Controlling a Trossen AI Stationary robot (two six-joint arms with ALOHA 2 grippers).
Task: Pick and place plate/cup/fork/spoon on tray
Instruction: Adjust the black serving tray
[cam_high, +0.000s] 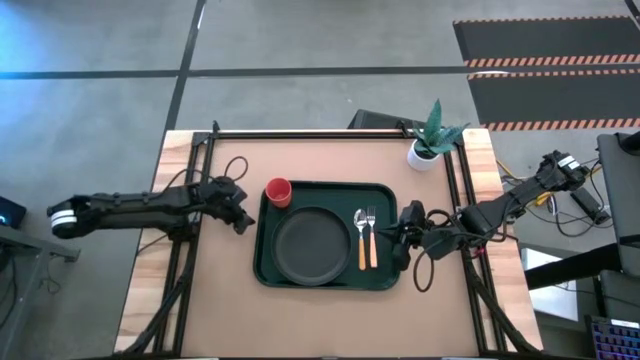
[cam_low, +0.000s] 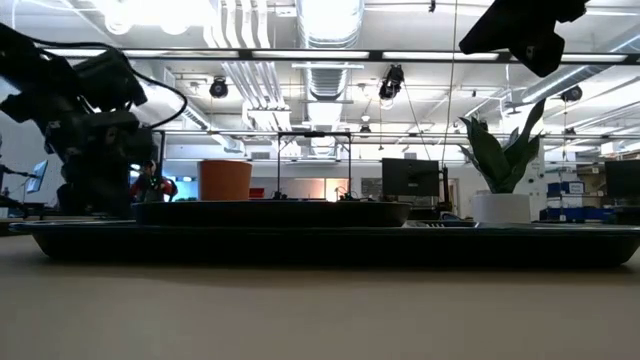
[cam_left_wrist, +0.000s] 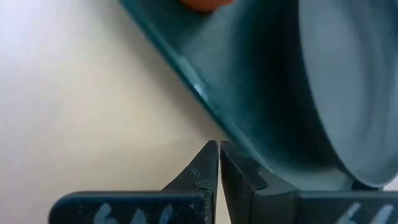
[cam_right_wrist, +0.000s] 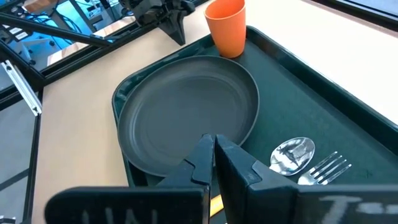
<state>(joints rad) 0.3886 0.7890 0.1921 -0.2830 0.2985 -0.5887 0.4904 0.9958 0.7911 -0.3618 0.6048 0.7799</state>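
**All four items on tray; both jaws closed and empty**

The tray (cam_high: 325, 277) lies mid-surface (cam_high: 320, 320). The plate (cam_high: 312, 245) sits in the tray's centre. The cup (cam_high: 278, 191) stands upright in the tray's far-left corner, apart from the plate. The spoon (cam_high: 360, 238) and fork (cam_high: 371, 238) lie side by side, parallel, in the tray's right part just beside the plate, heads pointing to the far edge.

Left gripper (cam_high: 243, 222) is over bare surface just off the tray's left edge, near the cup; jaws closed, holding nothing. Right gripper (cam_high: 403, 243) is at the tray's right edge, close to the fork; jaws closed, holding nothing.

A white pot with a green plant (cam_high: 430, 143) stands beyond the tray's far-right corner.
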